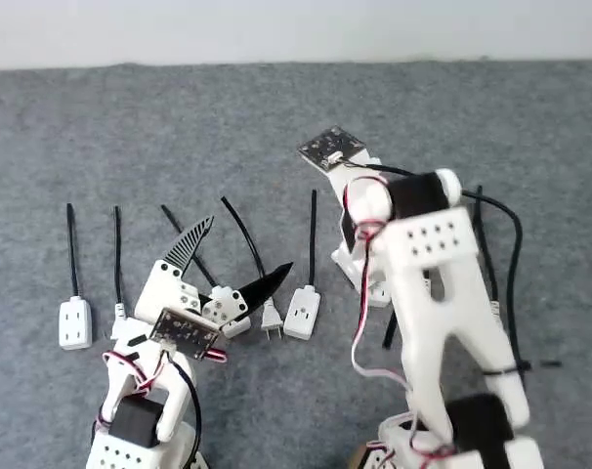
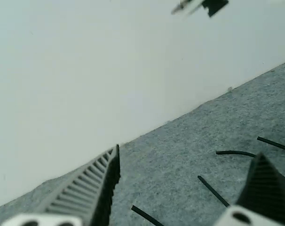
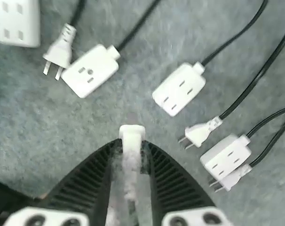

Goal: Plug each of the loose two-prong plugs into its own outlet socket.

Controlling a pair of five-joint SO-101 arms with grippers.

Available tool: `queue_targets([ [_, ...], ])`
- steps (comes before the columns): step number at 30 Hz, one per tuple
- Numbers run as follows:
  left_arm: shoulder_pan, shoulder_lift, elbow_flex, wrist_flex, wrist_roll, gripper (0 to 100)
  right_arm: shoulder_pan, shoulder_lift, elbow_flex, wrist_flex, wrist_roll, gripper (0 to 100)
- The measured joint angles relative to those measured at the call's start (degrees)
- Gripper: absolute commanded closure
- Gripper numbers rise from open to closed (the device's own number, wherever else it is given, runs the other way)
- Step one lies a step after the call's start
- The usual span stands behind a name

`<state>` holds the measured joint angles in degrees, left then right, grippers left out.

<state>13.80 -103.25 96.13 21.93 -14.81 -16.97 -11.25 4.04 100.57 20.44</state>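
Seen from above, a grey felt-topped table (image 1: 276, 117) meets a white wall (image 1: 276, 29) at its far edge. Toward the near edge, the left tool (image 1: 232, 264) spreads wide beside a loose plug (image 1: 272, 318) and an outlet socket (image 1: 302, 311).

From the left wrist, black cords (image 2: 213, 190) cross the felt.

From the right wrist, the right tool (image 3: 131, 147) clamps a white plug (image 3: 131, 136) near a second socket (image 3: 179, 89).
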Motion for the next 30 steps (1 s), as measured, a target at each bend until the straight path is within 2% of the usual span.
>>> queue_targets([
  [3,0.0,0.0,0.6,-0.8,0.0,59,1.2,3.1,0.0,0.0,0.3,99.0],
  [5,0.0,0.0,0.7,-1.1,0.0,59,1.0,3.4,0.0,0.0,3.2,99.0],
  [13,0.0,0.0,0.8,-1.1,0.0,59,3.7,3.9,0.0,0.0,22.9,99.0],
  [19,0.0,0.0,0.8,-1.1,0.0,59,9.8,3.9,0.0,0.0,39.9,99.0],
  [25,0.0,0.0,0.8,-1.1,-0.4,59,11.1,4.0,0.0,0.0,57.4,99.0],
  [30,0.0,0.0,0.8,-1.1,-2.5,59,10.7,8.7,-0.1,0.0,60.3,99.0],
])
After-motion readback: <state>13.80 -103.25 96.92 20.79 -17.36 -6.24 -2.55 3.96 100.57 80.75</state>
